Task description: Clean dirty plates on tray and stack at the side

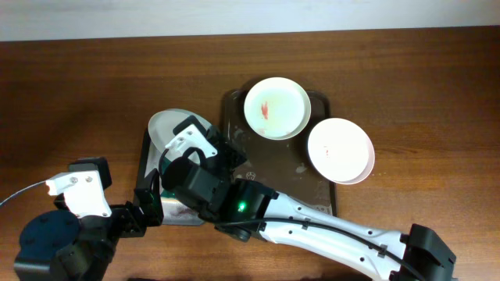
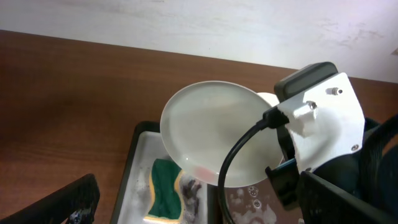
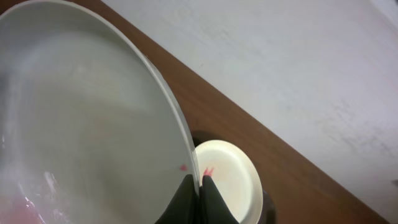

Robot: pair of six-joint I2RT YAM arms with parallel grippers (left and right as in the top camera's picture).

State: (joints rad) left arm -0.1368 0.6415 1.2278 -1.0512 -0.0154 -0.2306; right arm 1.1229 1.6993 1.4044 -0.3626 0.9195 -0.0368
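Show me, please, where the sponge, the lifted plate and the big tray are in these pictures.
sponge [image 2: 163,186], left wrist view, on its green top.
lifted plate [image 2: 208,130], left wrist view, middle of its inside.
big tray [image 1: 277,160], overhead view, bare part of its floor.

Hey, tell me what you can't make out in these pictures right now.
Left gripper: fingers dark overhead, cropped at the left wrist view's bottom edge; jaws open or shut unclear.
Sponge: cut by that same edge; overhead, the right arm covers it.
Brown tray: near corner under that arm, overhead.
Held plate: its lower rim behind the right gripper, overhead.
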